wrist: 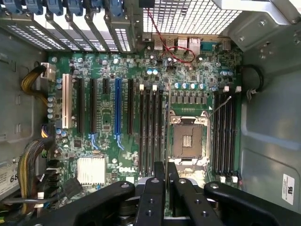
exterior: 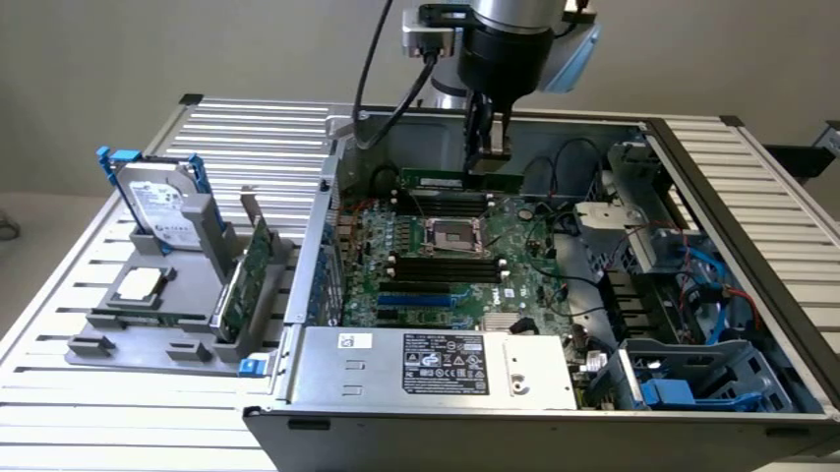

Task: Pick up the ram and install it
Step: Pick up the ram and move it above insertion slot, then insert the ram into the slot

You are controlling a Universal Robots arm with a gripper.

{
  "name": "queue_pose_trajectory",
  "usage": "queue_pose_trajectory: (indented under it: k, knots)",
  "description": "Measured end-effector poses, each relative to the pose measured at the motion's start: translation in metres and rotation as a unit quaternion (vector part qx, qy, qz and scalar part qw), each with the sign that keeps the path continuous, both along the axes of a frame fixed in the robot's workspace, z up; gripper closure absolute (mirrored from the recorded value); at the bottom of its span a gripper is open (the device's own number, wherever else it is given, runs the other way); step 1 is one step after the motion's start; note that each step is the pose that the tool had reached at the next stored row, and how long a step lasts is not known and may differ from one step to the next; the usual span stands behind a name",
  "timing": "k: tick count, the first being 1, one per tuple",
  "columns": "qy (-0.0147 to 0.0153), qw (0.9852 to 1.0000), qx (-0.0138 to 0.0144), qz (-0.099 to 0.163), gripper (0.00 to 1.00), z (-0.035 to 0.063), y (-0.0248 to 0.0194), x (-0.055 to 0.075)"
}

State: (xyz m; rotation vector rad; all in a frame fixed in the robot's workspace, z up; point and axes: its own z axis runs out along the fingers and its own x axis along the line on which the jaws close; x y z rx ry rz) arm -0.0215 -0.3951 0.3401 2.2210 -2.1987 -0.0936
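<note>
Exterior view, slatted table, grey wall, hand holding ram over case

Ram between the jaws, over the motherboard, inside the case.

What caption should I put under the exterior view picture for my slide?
Robot gripper holds the ram over the motherboard inside the open computer case.

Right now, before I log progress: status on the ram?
Jaws shut on the ram. Ram over the motherboard, not seated. Black cable loops nearby.
</note>
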Motion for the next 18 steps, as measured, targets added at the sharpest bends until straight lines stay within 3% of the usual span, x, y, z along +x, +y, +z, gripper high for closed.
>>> queue_pose_trajectory:
  k: [4, 8, 18]
  knots:
    - [0.0000, 1.0000, -0.0017, 0.000, 0.86, -0.0072, 0.0016, -0.0002]
    - [0.0003, 1.0000, -0.0089, 0.000, 0.86, -0.0116, 0.0020, -0.0002]
    - [0.0003, 1.0000, -0.0088, 0.000, 0.86, -0.0117, 0.0020, -0.0003]
